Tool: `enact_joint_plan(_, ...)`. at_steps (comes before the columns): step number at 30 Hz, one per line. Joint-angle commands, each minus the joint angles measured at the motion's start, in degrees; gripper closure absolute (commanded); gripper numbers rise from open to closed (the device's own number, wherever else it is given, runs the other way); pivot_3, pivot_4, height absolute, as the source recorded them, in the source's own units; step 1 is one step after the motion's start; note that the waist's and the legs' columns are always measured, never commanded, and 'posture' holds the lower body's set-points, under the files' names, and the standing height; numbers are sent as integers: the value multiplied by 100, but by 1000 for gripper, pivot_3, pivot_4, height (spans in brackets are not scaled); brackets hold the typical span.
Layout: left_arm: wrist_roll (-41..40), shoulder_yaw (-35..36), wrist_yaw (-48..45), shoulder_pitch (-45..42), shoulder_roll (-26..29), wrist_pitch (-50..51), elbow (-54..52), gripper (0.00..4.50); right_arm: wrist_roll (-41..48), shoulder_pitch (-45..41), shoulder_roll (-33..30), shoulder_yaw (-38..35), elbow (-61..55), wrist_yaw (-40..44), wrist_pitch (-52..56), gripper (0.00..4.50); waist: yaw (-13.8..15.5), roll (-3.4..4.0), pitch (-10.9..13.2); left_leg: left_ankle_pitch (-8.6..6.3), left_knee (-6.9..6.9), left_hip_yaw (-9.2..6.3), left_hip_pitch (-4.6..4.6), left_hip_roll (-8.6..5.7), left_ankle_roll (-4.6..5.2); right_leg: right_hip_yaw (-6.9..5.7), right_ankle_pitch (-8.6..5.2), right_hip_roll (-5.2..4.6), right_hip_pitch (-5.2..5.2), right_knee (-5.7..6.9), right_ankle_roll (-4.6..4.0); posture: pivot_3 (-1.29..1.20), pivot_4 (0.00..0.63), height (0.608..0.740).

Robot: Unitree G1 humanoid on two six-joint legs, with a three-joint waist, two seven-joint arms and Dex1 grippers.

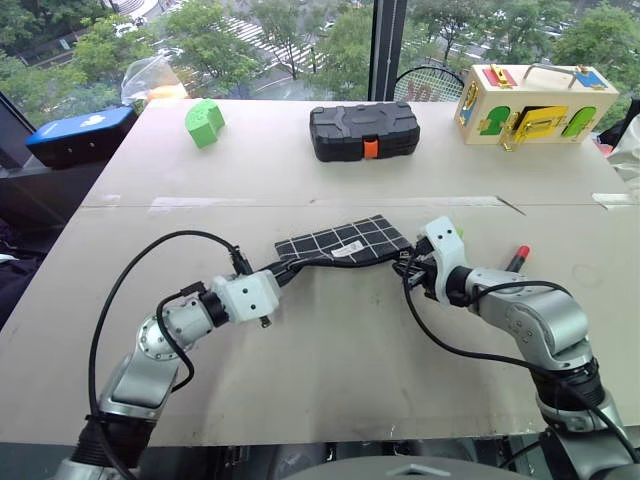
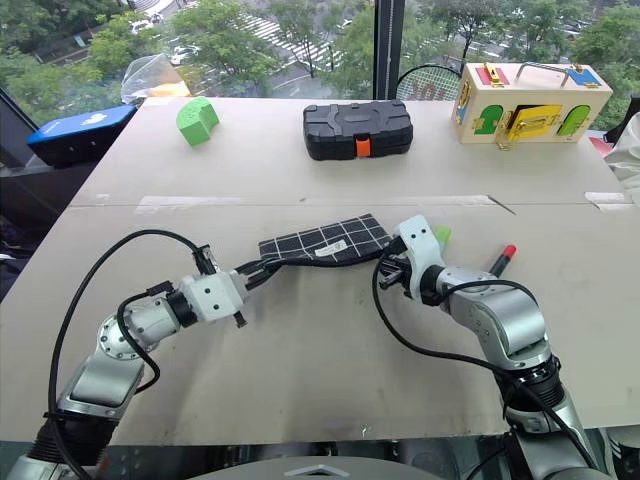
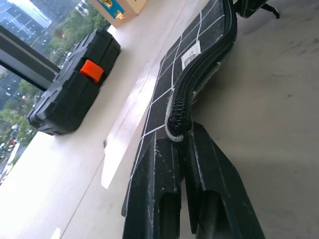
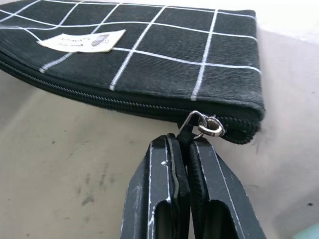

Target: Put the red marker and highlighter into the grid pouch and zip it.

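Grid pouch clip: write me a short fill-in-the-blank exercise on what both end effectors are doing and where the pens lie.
1. The left end effector is shut on the grid pouch's ____ end.
2. The right end effector is shut on the zipper's ____.
3. The red marker lies on the ____, outside the pouch.
4. The case at the far edge has an ____ latch.

Missing words: left; pull; table; orange

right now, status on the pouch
Left gripper shut on grid pouch end. Right gripper shut on zipper pull. Red marker, highlighter on table.
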Motion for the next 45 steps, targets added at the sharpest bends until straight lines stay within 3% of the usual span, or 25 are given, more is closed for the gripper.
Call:
enact_joint_plan(1, -61, -69, -25, -5, -43, -113, -129, 4500, 42, -131, -12, 87, -355, 53, 8, 4456, 1, 0, 0, 0, 0, 0, 0, 0, 1, 0, 0, -1, 0, 0, 0, 0, 150, 740)
enact_joint_plan(17, -218, 70, 98, -51, -343, 51, -102, 4500, 9, -135, -256, 121, -517, 119, 216, 4456, 1, 0, 1, -3, -1, -3, -3, 0, 4, 0, 0, -4, -1, -2, 0, 0, 150, 740)
enact_joint_plan(29, -159, 25, 168, 65, -436, -28, -125, 4500, 23, -365, 72, 516, -568, 154, 353, 4456, 3, -6, -3, -1, 0, -6, -30, 0, 2, -1, 0, -4, -31, -3, 0, 0, 150, 740)
enact_joint_plan(45, -439, 73, -25, 449, -357, -53, -192, 4500, -299, -103, -376, 367, -405, 68, 154, 4456, -10, -8, -4, 2, 2, -7, -44, 0, -2, -9, 1, 0, -37, -3, 0, 0, 150, 740)
